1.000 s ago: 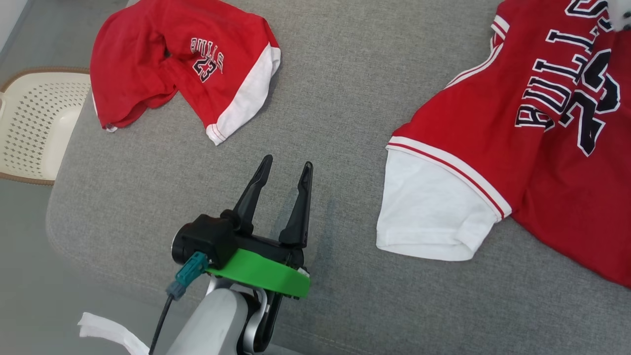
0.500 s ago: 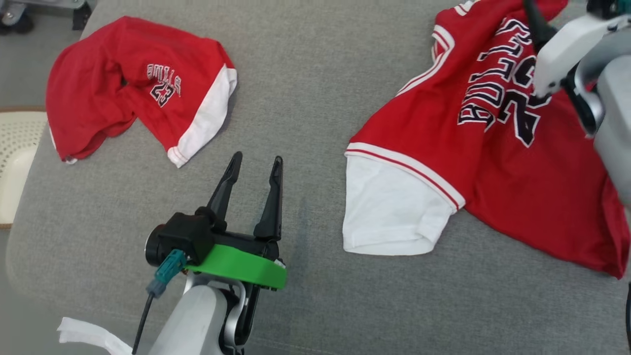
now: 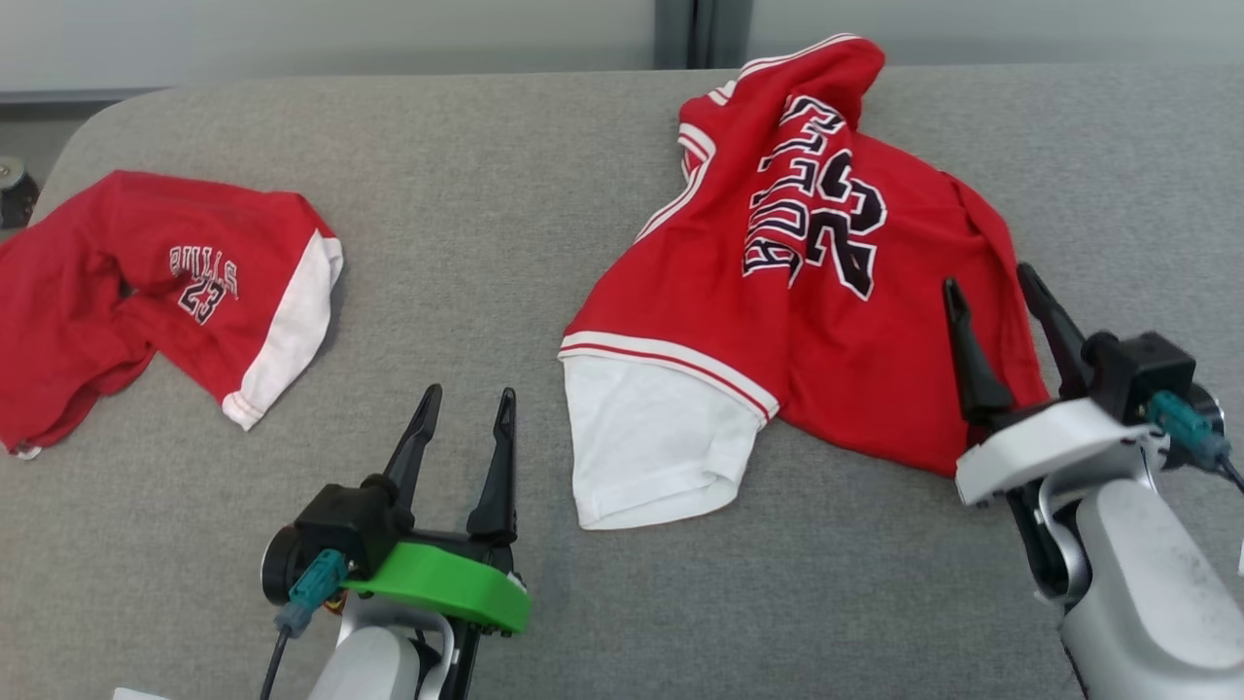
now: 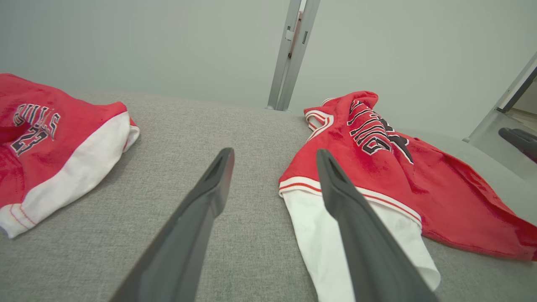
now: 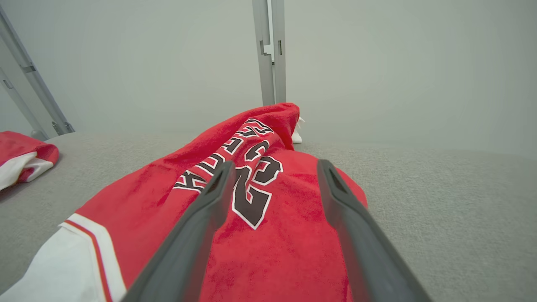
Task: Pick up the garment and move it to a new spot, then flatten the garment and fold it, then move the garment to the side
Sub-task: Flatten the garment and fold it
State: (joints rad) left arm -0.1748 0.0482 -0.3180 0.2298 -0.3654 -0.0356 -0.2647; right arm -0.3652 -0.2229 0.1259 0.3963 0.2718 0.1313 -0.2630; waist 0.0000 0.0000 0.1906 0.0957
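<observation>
1. I count two garments on the grey fabric cushion [image 3: 486,194]: a large red jersey with a white sleeve [image 3: 826,321], just ahead of my right hand [image 3: 987,276], and a smaller crumpled red-and-white garment [image 3: 146,282], well left of my left hand [image 3: 468,392].
2. Both read "BULLS 23".
3. Both hands stand open, holding nothing.
4. The left wrist view shows the smaller garment's print; the right wrist view shows its white-trimmed edge.

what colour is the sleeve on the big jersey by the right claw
White, joined to the red jersey by a red-and-white striped band; the sleeve shows best in the head view.
</observation>
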